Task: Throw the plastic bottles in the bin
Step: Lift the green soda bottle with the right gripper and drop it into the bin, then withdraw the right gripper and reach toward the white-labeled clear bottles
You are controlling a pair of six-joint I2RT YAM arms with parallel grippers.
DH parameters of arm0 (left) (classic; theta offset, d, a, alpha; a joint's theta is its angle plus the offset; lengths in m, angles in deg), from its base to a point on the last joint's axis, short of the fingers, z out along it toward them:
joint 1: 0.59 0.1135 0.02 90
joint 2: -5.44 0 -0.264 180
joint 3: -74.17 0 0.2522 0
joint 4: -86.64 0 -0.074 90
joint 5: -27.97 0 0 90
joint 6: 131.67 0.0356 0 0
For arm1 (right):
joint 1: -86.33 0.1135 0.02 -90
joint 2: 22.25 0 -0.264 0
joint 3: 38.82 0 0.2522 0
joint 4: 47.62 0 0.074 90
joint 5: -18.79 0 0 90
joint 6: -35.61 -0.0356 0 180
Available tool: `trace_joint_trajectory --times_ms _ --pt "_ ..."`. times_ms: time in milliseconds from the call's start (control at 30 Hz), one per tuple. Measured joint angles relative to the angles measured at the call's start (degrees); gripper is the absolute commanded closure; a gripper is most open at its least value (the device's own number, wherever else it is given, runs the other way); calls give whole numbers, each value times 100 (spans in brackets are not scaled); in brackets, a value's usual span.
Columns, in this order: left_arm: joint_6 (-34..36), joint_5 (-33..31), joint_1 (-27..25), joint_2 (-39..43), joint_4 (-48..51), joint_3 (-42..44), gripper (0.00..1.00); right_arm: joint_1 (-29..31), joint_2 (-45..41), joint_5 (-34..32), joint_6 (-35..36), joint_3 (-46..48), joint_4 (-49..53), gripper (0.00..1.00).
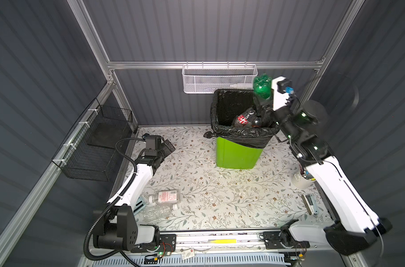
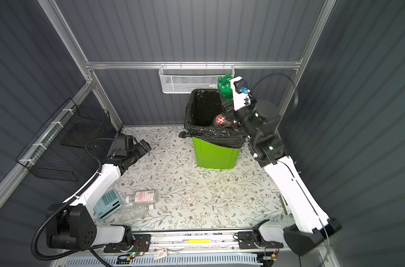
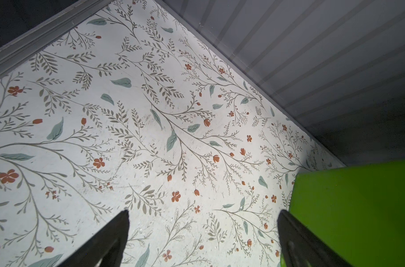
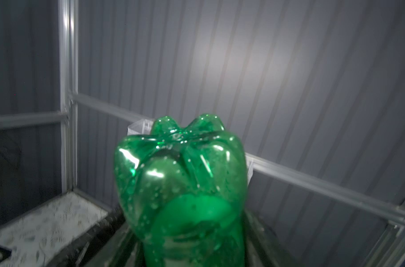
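Right wrist view fills with the green bottle (image 4: 180, 191), its lobed base turned away from the lens and droplets clinging to its wall. In both top views we see this bottle (image 1: 262, 86) (image 2: 225, 84) base-up at the end of the right arm. It is above the far right corner of the bin (image 1: 238, 152) and just in front of the white mesh basket (image 1: 220, 78) on the back wall. The right jaws are masked by bottle and wrist, so we cannot tell whether they pinch it or stand apart.

Inside the bin, against its near right side, lies a dark bottle (image 1: 245, 119). Its red label carries white marks too small for us to read. The black liner (image 1: 238, 135) folds over the rim. The bin stands at the back of the surface (image 1: 220, 191), close to the wall.

The broad middle of the floral surface lies open between the bin and the front edge. Near the front left edge, just beside the left arm, lies a labelled clear bottle (image 1: 164, 196) with unreadable red-and-white print. Right beside it is a bare clear bottle (image 1: 158, 211), and a teal calculator (image 2: 108, 203) sits next to them.

The left jaws are spread wide over the far left part of the surface. Left wrist view shows their dark fingers (image 3: 104, 240) well apart, one just beside the bin's green wall (image 3: 358, 208). A black wire basket (image 1: 93, 148) hangs on the left wall, and a white cup (image 1: 302, 181) stands at the right edge.
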Motion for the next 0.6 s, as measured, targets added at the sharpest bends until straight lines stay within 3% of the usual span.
trace_joint_trajectory --times_ms 100,200,433,600 --pt "0 -4 0 85 42 0 0 -79 308 -31 -415 197 638 1" --pt "-72 -46 0 256 149 0 0 -96 -177 -153 -629 756 678 1" --pt "-415 -479 0 1086 835 11 0 -146 -2114 -719 -737 1460 -468 1" --pt "-675 -881 0 1471 1591 11 0 -210 -2503 -914 -802 2212 -964 1"
